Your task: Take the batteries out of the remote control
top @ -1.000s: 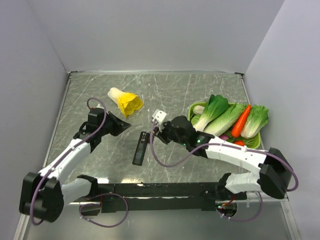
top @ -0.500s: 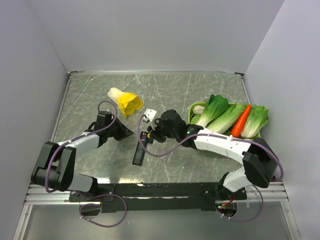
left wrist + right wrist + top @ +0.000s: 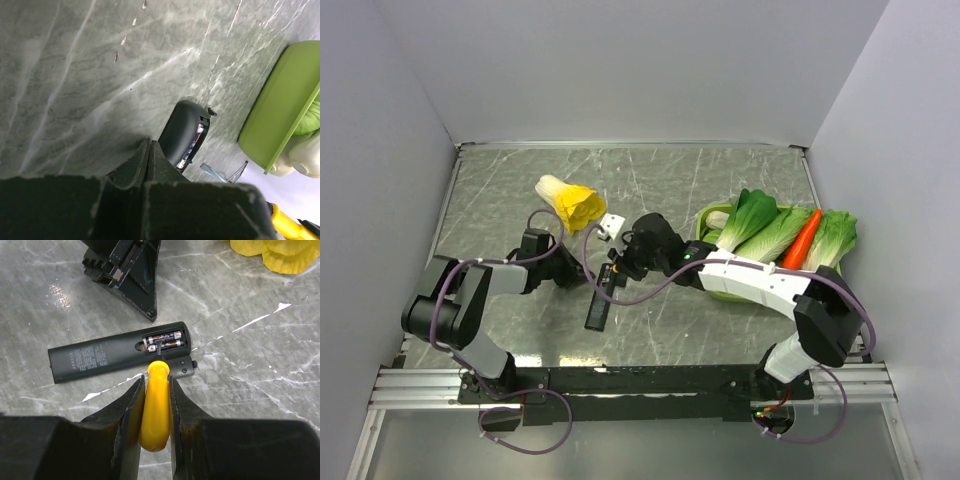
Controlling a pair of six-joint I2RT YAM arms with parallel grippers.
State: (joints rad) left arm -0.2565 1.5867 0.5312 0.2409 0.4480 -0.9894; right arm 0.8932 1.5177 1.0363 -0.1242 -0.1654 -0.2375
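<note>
The black remote control [image 3: 599,301] lies on the table, back up, with its battery bay open at the far end [image 3: 165,341]. Two batteries [image 3: 170,344] sit in the bay. My right gripper [image 3: 156,380] is shut on a yellow-handled screwdriver [image 3: 156,410], whose tip rests in the bay by the batteries. The short black cover piece [image 3: 182,366] lies beside the bay. My left gripper [image 3: 149,143] is shut and empty, its tip touching or just beside the remote's end [image 3: 184,131]. In the top view it [image 3: 580,277] is left of the remote and the right gripper [image 3: 618,270] is above it.
A yellow-and-white cabbage [image 3: 570,203] lies behind the remote. A green tray [image 3: 720,288] with leafy greens and a carrot [image 3: 802,241] stands at the right; its wall shows in the left wrist view [image 3: 280,110]. Grey walls enclose the table.
The left gripper has moved down to the remote's far end. The right gripper has moved left with the screwdriver, bringing its tip over the open battery bay.
</note>
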